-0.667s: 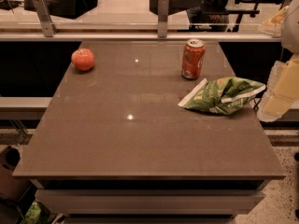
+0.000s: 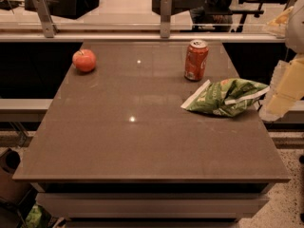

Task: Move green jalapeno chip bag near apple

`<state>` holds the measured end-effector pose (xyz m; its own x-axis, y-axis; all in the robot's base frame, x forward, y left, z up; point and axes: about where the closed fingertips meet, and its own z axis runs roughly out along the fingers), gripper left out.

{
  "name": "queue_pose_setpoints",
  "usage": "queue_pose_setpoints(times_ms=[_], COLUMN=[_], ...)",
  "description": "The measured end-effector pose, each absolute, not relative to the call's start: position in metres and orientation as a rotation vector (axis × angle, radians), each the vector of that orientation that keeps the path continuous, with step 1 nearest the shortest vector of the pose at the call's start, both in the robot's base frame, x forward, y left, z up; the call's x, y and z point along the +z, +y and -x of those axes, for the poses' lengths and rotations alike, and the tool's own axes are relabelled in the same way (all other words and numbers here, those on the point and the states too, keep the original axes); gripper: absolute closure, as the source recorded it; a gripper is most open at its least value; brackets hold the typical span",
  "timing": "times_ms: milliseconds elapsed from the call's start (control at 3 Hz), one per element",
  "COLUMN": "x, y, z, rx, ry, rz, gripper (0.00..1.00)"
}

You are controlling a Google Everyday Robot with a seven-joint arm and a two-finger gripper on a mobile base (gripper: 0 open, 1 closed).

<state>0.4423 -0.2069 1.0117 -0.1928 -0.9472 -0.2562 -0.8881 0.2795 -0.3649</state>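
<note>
The green jalapeno chip bag (image 2: 224, 97) lies flat and wrinkled at the right side of the brown table (image 2: 142, 141), with its white edges showing. The apple (image 2: 84, 60), small and red-orange, sits at the far left corner of the table, well apart from the bag. My gripper (image 2: 279, 98) is a pale shape at the right edge of the camera view. It hangs just right of the bag, beyond the table's right edge, and holds nothing that I can see.
An orange-red soda can (image 2: 196, 60) stands upright just behind the bag, toward the far edge. A glass rail with metal posts (image 2: 166, 14) runs along the far side. A floor gap and clutter lie at the lower left (image 2: 12, 175).
</note>
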Motion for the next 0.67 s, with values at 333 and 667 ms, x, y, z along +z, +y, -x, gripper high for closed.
queue_pose_setpoints(times_ms=[333, 667], x=[0.992, 0.957], y=[-0.209, -0.205], z=[-0.466, -0.498], rx=[-0.092, 0.06], ry=[2.131, 2.143], rz=[1.63, 1.619], gripper=[0.0, 0.0])
